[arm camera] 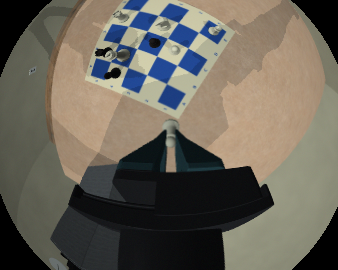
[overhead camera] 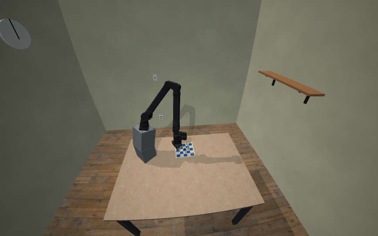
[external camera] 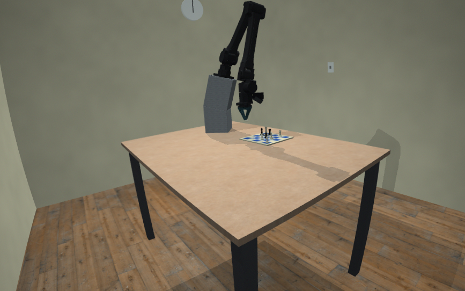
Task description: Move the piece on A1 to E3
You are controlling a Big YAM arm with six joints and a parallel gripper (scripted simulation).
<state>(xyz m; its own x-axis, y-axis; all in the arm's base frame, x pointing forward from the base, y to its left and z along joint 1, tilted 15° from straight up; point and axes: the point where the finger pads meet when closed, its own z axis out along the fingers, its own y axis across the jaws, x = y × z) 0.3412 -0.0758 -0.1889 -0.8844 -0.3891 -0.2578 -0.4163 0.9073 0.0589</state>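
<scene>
The small blue-and-cream chessboard lies on the table; it also shows in the top and exterior views. My gripper is shut on a small white piece and holds it well above the board's near corner. In the exterior view the gripper hangs above the table just left of the board. Several black and white pieces stand on the board, among them a black one near the middle and a white one at the far right corner.
The grey arm pedestal stands on the table behind and left of the board. A black piece and a grey one stand close together at the board's left edge.
</scene>
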